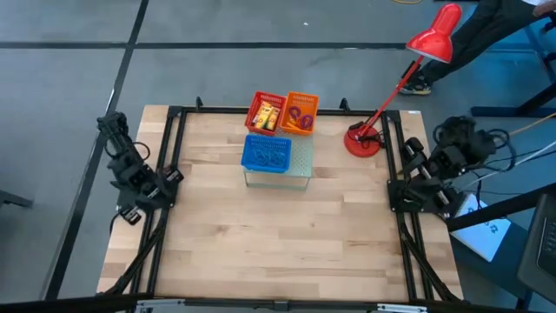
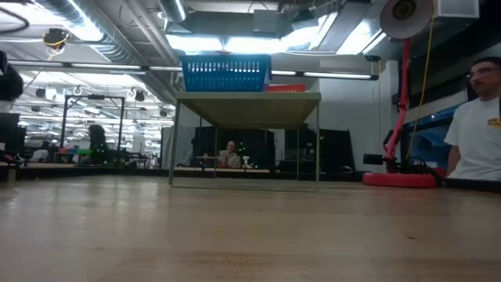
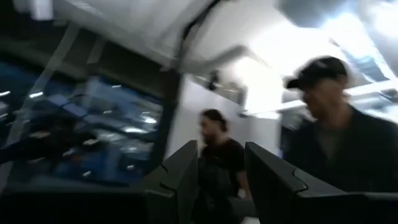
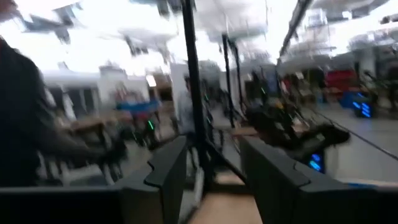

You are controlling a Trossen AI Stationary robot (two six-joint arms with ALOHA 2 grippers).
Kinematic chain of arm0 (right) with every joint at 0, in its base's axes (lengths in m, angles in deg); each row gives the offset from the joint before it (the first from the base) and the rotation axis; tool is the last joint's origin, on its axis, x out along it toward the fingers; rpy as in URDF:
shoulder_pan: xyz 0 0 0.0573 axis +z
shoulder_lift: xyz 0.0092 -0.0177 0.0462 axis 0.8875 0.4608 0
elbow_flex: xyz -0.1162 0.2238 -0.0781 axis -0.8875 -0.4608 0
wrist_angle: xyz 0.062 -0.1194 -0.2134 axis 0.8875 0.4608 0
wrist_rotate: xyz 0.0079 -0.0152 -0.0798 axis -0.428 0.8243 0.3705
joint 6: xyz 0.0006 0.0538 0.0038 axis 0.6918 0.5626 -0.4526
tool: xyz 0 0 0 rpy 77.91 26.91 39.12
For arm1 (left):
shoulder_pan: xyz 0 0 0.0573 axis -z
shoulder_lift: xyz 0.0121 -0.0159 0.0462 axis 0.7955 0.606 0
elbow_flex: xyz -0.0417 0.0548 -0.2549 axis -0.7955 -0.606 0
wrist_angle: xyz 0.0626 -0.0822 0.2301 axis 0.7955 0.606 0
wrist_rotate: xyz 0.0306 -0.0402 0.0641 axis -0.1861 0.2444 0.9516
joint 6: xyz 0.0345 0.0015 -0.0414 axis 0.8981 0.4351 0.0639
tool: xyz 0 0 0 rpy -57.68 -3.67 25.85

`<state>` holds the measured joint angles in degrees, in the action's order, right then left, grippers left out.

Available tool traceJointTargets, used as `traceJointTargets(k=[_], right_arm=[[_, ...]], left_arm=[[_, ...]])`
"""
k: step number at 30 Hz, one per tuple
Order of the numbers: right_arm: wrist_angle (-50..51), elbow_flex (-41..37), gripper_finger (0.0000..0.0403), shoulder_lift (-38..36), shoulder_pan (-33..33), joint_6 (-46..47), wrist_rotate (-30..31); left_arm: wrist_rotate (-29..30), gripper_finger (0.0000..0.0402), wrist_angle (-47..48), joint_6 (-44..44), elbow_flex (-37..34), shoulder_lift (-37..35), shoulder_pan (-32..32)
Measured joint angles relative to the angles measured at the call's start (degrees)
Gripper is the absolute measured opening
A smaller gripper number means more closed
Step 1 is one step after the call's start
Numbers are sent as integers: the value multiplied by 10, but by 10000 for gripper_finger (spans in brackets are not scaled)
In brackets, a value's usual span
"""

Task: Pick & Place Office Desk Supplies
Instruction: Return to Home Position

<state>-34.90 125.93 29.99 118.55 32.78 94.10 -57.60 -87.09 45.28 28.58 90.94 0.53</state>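
The office desk supplies lie in two mesh baskets at the table's far middle. Small yellow blocks [image 1: 268, 114] are in the red basket [image 1: 259, 103], and thin purple and red loops [image 1: 302, 118] are in the orange basket [image 1: 304, 98]. A blue basket [image 1: 266, 153] stands on a clear raised shelf [image 1: 300, 169]. My left arm [image 1: 139, 178] is folded back at the table's left edge. Its gripper [image 3: 221, 152] is open, empty and pointing up into the room. My right arm [image 1: 426, 178] is folded at the right edge. Its gripper [image 4: 213, 146] is also open and empty.
A red desk lamp stands with its base [image 1: 363, 141] at the table's far right and its shade [image 1: 437, 35] out beyond the far edge. A black frame [image 1: 174, 130] runs around the table. A person [image 2: 479, 125] stands behind the table's right side, and people [image 3: 323, 124] show in the left wrist view.
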Motion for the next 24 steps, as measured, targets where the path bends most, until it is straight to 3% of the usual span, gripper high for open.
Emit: traceJointTargets(k=[4, 9, 16, 21, 24], right_arm=[[-12, -91, 159, -127, 0, 0, -16], [-30, -126, 159, -125, 0, 17, -28], [-71, -196, 159, -128, 0, 75, -119], [-79, -283, 159, -128, 0, 130, -90], [-98, -333, 159, -128, 0, 144, -72]], left_arm=[[27, 132, 3, -26, -47, -30, -1], [40, 132, 47, -20, -48, -52, -1], [146, 132, 139, -8, -50, -54, -1], [150, 132, 241, -47, -50, -53, -1], [190, 132, 317, -95, -50, -52, -1]])
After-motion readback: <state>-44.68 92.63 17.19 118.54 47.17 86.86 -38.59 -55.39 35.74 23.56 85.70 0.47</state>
